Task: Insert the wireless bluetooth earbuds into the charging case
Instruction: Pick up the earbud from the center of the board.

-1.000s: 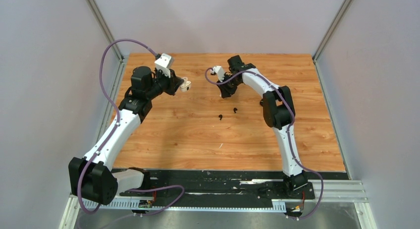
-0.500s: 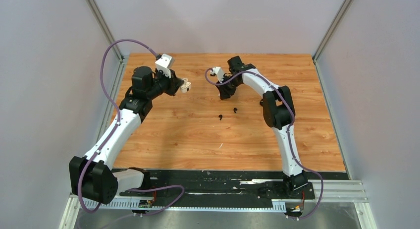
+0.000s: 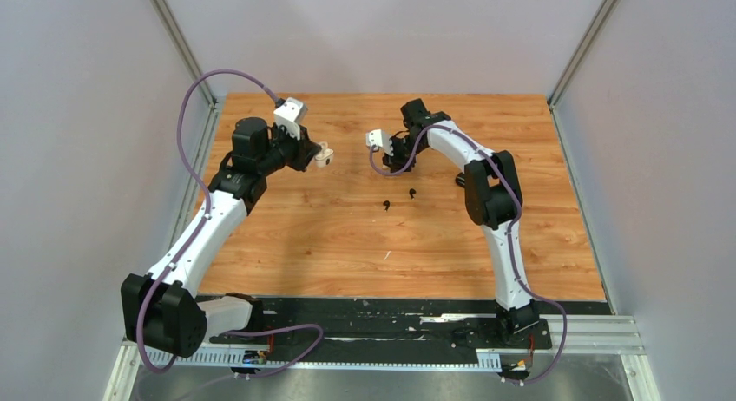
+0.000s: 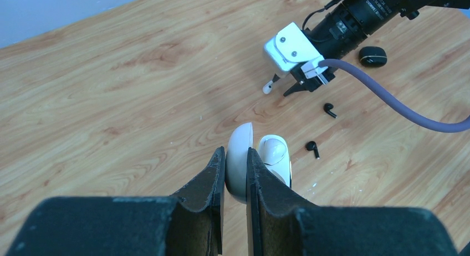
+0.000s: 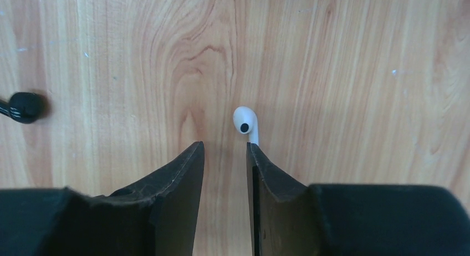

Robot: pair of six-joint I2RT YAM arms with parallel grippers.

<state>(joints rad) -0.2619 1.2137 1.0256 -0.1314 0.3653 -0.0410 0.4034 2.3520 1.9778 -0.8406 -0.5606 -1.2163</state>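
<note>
My left gripper (image 4: 236, 156) is shut on the lid of the open white charging case (image 4: 274, 156) and holds it above the table; it also shows in the top view (image 3: 322, 155). My right gripper (image 5: 224, 148) is open, pointing down just above the wood. One white earbud (image 5: 246, 122) lies on the table at its right fingertip, the stem running under that finger. It also shows in the left wrist view (image 4: 269, 87). Two black earbuds (image 3: 386, 204) (image 3: 411, 193) lie loose in mid-table. I cannot make out a second white earbud.
A closed black charging case (image 4: 372, 56) lies on the table beyond the right arm. A pale scrap (image 3: 387, 255) lies nearer the front edge. One black earbud (image 5: 22, 107) sits at the left edge of the right wrist view. Grey walls enclose the wooden table (image 3: 538, 245).
My right wrist has turned but stayed in nearly the same place over the white earbud. My left gripper still holds the white case in nearly the same place.
</note>
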